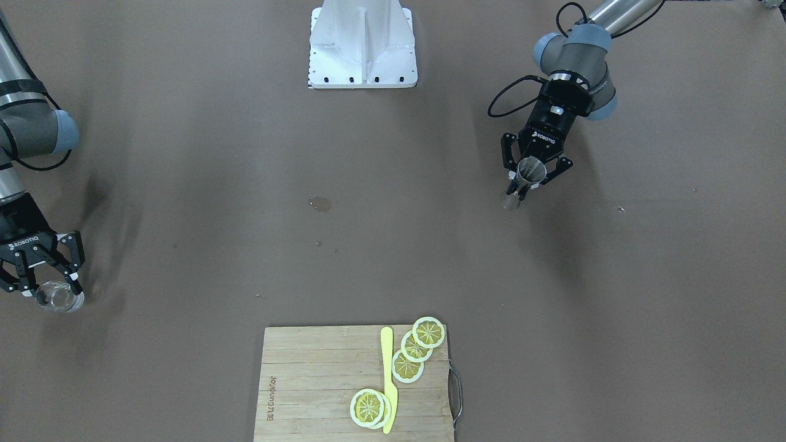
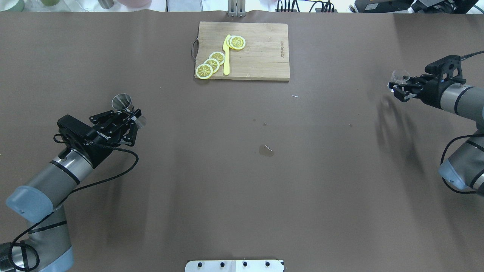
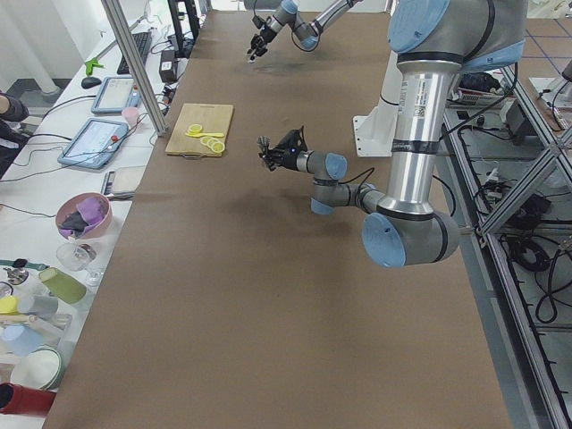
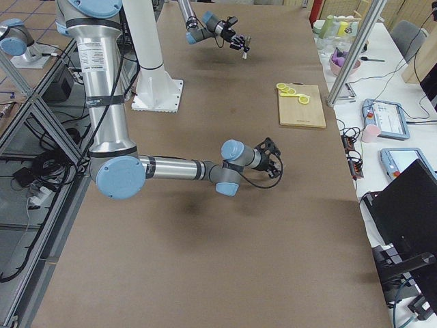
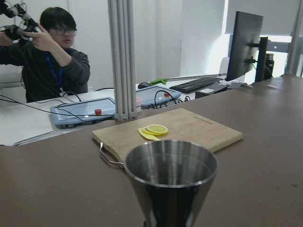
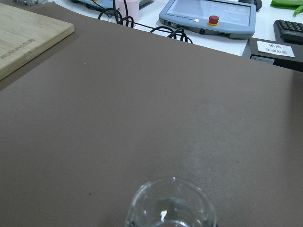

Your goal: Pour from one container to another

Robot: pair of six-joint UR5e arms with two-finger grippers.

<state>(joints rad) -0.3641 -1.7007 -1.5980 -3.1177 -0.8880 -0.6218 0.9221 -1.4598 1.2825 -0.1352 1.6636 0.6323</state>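
Pinching jigger (image 2: 121,102) in left hand (image 2: 132,115), 9 o'clock; glass cup (image 2: 400,75) in right hand (image 2: 397,85), 3 o'clock. Well apart; yet to pour.

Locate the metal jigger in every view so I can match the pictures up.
Front-facing: jigger upper right, in the left gripper.
Overhead: jigger at left, above mid-height.
Exterior left: jigger at upper centre, on the near arm.
Exterior right: jigger at top centre, on the far arm.
Left wrist: jigger fills the bottom centre.
Right wrist: absent; only the glass cup shows.
Shared landmark: the wooden cutting board, in all six.
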